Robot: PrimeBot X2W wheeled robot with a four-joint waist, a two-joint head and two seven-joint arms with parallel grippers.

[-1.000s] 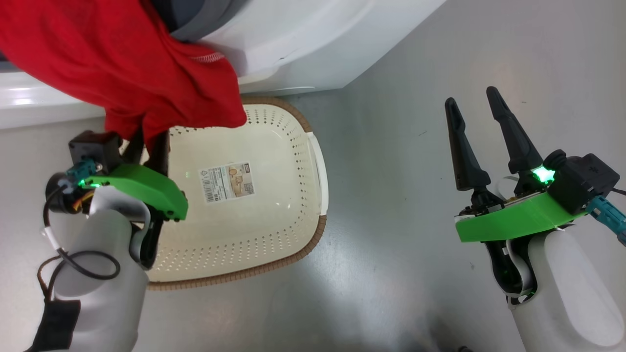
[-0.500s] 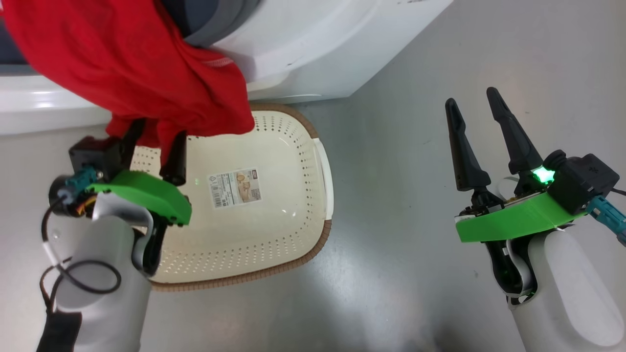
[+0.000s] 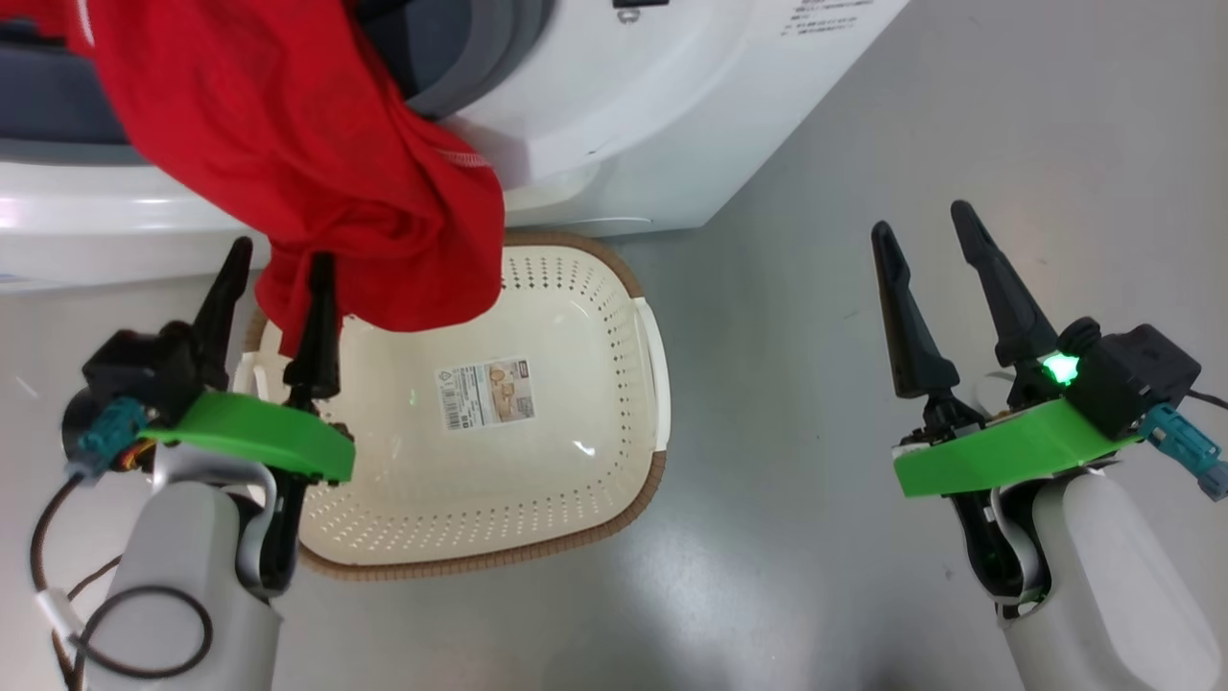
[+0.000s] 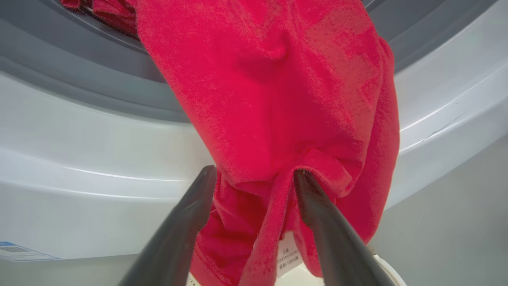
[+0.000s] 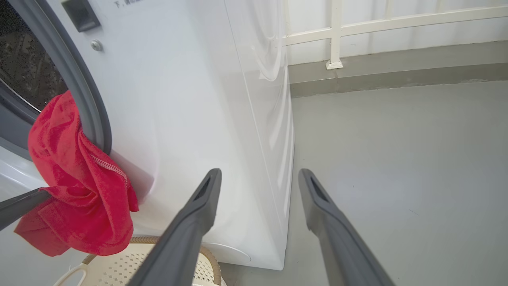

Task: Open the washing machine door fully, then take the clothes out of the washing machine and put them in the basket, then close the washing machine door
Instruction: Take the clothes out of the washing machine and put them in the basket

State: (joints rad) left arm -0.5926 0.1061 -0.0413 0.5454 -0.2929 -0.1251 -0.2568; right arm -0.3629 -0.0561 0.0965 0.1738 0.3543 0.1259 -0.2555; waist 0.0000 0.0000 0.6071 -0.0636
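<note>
Bright red fabric garment (image 3: 317, 182): hangs out of the grey-gasketed opening of the big white front-loading washing machine (image 3: 614, 115). Its lower folds dangle above the far rim of the small cream perforated plastic basket (image 3: 537, 489), which has a brown woven-look edge.
Basket: on the grey floor (image 3: 815, 144) just in front of the machine, with a paper label (image 3: 487, 392) inside.
Left gripper (image 3: 280, 254): fingers spread, hem draped between them, one fingertip touching a fold, not clamped.
Right gripper (image 3: 919, 223): fingers apart, empty, over the floor, well clear of the basket.

Head downward, wrists forward, clothes (image 3: 288, 144) shared
</note>
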